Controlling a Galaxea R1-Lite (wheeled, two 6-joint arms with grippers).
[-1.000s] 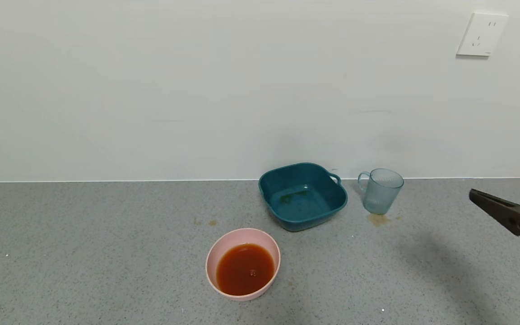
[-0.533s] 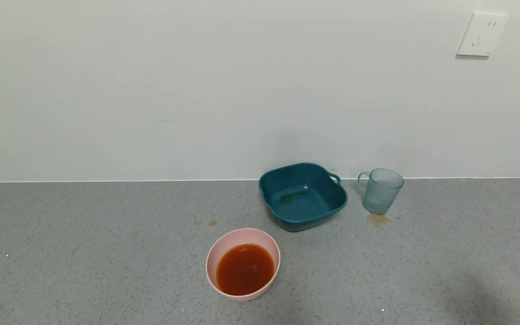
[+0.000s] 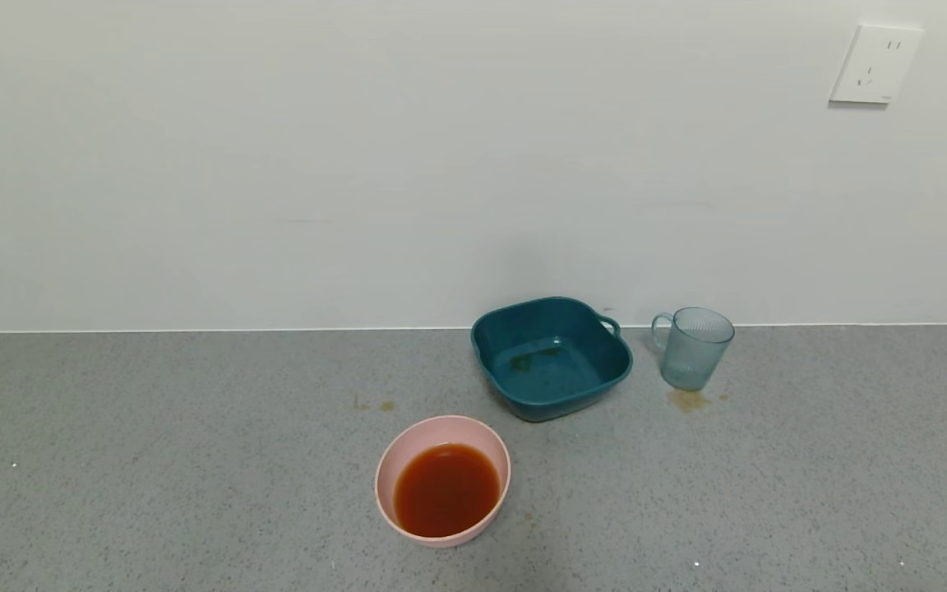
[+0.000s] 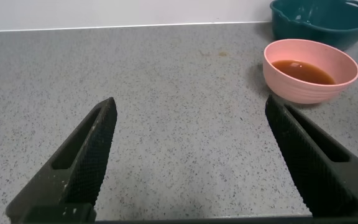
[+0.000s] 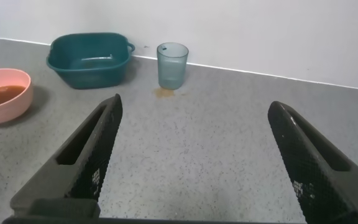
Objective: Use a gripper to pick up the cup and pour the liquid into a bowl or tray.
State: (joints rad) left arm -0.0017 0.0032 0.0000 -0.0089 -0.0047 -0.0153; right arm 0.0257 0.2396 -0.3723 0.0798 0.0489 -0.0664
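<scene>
The pale blue-grey ribbed cup (image 3: pixel 694 347) stands upright and empty near the wall, right of the teal basin; it also shows in the right wrist view (image 5: pixel 172 65). The pink bowl (image 3: pixel 408 442) holds reddish-brown liquid (image 3: pixel 445 490), and shows in the left wrist view (image 4: pixel 292 81) and the right wrist view (image 5: pixel 12 103). Neither gripper shows in the head view. My left gripper (image 4: pixel 191 109) is open and empty over bare counter, left of the bowl. My right gripper (image 5: pixel 194 109) is open and empty, well back from the cup.
A dark teal square basin (image 3: pixel 552 357) with a handle sits by the wall between bowl and cup. A brown spill (image 3: pixel 689 400) stains the counter in front of the cup; small drips (image 3: pixel 387 405) lie left of the basin. A wall socket (image 3: pixel 876 64) is at upper right.
My right gripper, seen at the right edge of the head view one second ago, has drawn back out of that view. Cup, bowl and basin have not moved.
</scene>
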